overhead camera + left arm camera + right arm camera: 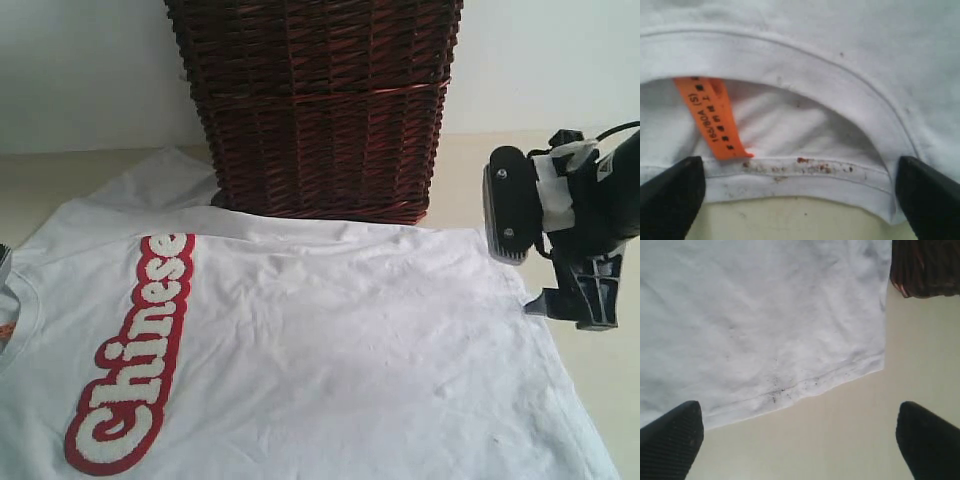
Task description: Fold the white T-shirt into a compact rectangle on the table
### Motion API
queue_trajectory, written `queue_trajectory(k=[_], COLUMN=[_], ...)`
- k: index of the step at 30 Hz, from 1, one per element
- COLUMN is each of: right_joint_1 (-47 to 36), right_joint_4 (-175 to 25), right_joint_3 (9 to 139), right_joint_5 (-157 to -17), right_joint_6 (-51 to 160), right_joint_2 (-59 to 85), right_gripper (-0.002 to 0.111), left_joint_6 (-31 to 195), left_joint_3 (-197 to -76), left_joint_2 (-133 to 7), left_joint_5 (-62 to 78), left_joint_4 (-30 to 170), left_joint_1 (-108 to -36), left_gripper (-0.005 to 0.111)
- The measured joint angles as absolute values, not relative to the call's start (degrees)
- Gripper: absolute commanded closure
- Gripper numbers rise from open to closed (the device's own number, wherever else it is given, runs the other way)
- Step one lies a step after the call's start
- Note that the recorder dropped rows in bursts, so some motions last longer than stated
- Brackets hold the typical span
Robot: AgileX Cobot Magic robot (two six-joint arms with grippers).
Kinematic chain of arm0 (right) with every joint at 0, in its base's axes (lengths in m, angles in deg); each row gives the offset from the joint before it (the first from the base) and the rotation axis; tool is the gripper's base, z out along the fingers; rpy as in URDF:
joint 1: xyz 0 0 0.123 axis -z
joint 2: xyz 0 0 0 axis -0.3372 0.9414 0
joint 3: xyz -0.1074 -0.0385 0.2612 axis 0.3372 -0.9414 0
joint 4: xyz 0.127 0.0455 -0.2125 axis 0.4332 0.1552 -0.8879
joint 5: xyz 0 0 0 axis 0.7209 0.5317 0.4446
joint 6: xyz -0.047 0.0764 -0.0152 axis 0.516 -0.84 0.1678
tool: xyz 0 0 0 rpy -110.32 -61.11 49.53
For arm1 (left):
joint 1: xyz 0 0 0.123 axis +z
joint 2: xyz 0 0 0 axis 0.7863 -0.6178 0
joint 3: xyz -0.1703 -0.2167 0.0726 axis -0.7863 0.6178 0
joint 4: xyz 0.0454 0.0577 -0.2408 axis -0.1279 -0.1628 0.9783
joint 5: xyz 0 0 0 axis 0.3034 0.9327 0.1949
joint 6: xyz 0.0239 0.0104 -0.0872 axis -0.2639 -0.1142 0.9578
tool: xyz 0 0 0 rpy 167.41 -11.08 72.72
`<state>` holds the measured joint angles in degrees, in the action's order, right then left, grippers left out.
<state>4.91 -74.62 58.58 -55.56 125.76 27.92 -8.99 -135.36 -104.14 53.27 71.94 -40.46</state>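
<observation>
The white T-shirt (pixel 330 340) lies spread flat on the table (pixel 470 180), its red-outlined "Chinese" lettering (pixel 135 350) toward the left. My left gripper (pixel 800 202) is open at the neck. Its two black fingertips (pixel 670 195) straddle the stained collar band (pixel 805 175), beside the orange neck tag (pixel 712 117), and hold nothing. My right gripper (pixel 800 440) is open too, hovering over bare table just off the shirt's hem (pixel 805 385), near the hem corner (pixel 880 365). In the exterior view the right arm (pixel 570 220) hangs by the shirt's far right corner.
A dark brown wicker basket (pixel 320 100) stands at the back middle, touching the shirt's far edge, and its corner (pixel 925 265) shows in the right wrist view. Bare table shows to the right of the shirt (pixel 610 380) and at the far left (pixel 50 175).
</observation>
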Motion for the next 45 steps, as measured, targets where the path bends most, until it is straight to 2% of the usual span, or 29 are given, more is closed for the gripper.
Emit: queue_trajectory(k=[15,24,45], right_joint_1=[5.4,9.9,10.1], right_joint_4=[-87.2,-80.4,-75.1], right_joint_3=[59.5,68.0,73.9], right_joint_5=[-54.6,-41.9,-42.8], right_joint_6=[126.0,135.3,142.1], right_joint_2=[41.2,43.4,55.4], right_gripper=[0.003,0.003,0.003], left_joint_6=[-9.0,-9.0,-9.0], left_joint_3=[-135.4,-135.4,-135.4], left_joint_2=[-104.1,-104.1,-104.1], left_joint_5=[53.3,53.3,53.3], left_joint_4=[71.9,71.9,71.9], left_joint_1=[-40.5,-40.5,-40.5], left_gripper=[0.002,0.002,0.002])
